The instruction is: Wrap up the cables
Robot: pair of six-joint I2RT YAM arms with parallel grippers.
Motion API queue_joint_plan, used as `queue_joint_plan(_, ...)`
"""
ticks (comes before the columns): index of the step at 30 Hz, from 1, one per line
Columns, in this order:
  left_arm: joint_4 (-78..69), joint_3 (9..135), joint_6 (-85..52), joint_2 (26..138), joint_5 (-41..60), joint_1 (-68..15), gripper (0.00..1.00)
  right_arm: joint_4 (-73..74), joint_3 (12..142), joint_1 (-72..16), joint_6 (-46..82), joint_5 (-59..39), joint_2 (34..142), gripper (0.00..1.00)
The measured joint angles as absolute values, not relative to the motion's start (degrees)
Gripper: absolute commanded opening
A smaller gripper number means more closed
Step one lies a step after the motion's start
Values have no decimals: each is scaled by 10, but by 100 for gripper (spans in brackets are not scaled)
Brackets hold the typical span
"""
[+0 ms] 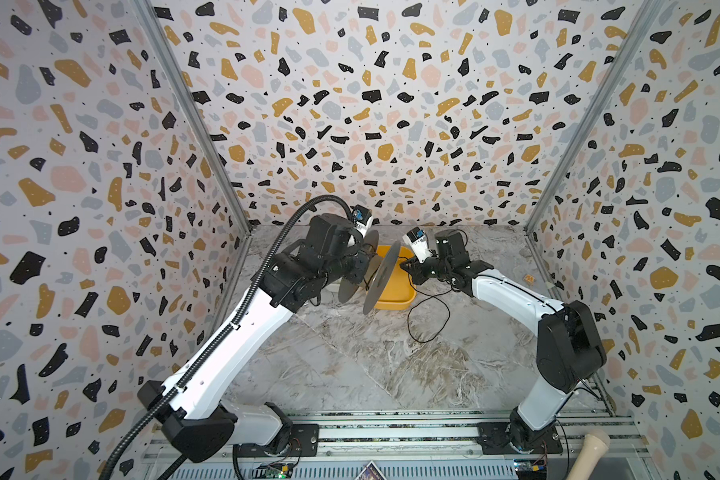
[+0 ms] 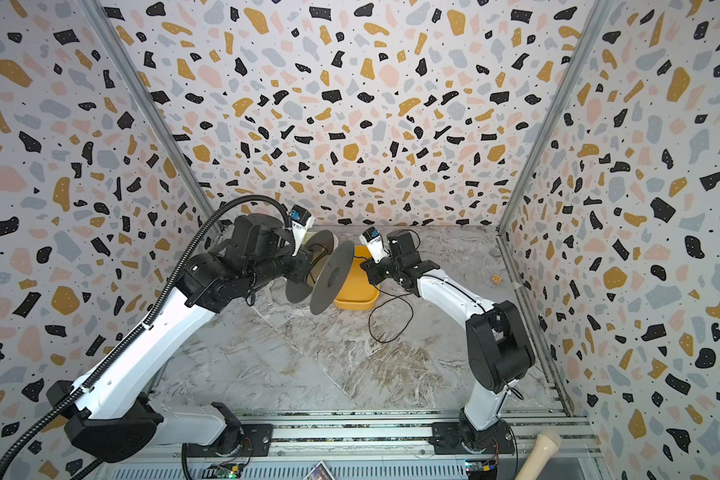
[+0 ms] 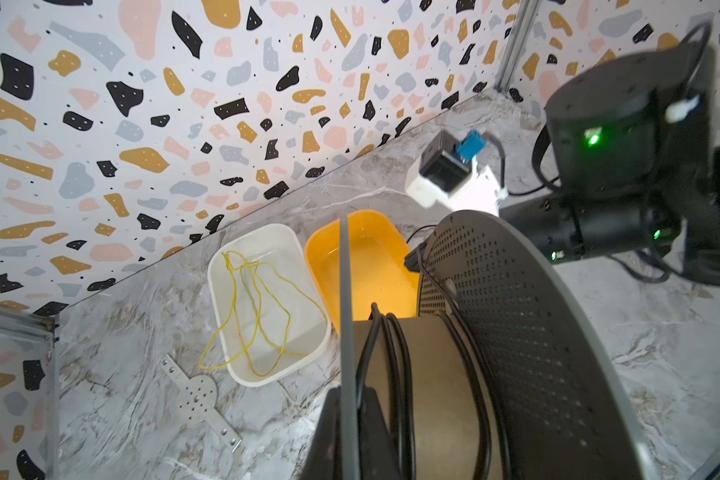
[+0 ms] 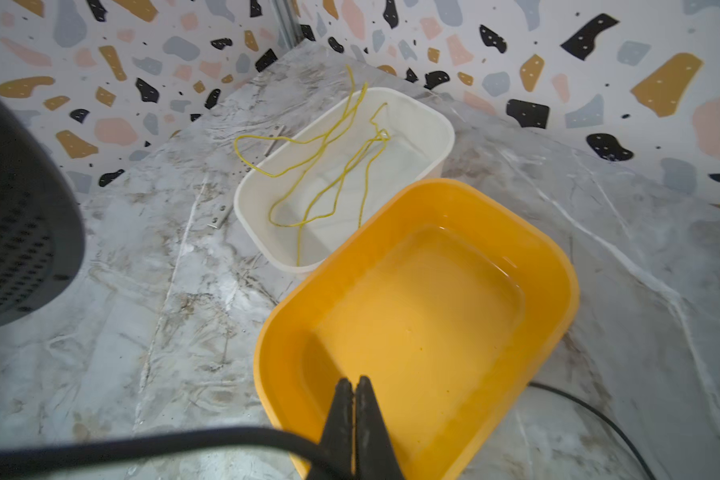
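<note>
Left hand is clamping one thin flange of the spool, lifted clear of the marble-patterned table. Right hand, fingers together, is pinching the black cable over the glossy yellow tub. A few turns are lying on the smooth brown core; slack is looping limply on the table. Advice: keep light tension, feeding between the perforated grey flanges.

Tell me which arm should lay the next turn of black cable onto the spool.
Right, probably. The right fingers pinch the black cable beside the spool; the left fingers are clamped on the spool's flange, holding it.
</note>
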State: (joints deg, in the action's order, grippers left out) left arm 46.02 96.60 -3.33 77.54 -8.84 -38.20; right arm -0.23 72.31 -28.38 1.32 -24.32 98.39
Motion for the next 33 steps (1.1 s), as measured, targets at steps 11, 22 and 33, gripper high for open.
queue_joint_plan(11,492,1034,-98,816,-30,-360,0,210,518,-281,71,-319,895,12)
queue_joint_plan(22,466,1071,-138,815,-36,-341,0,271,415,-281,90,-308,858,50)
queue_joint_plan(33,469,1082,-150,813,-15,-341,0,293,415,-281,57,-276,830,79)
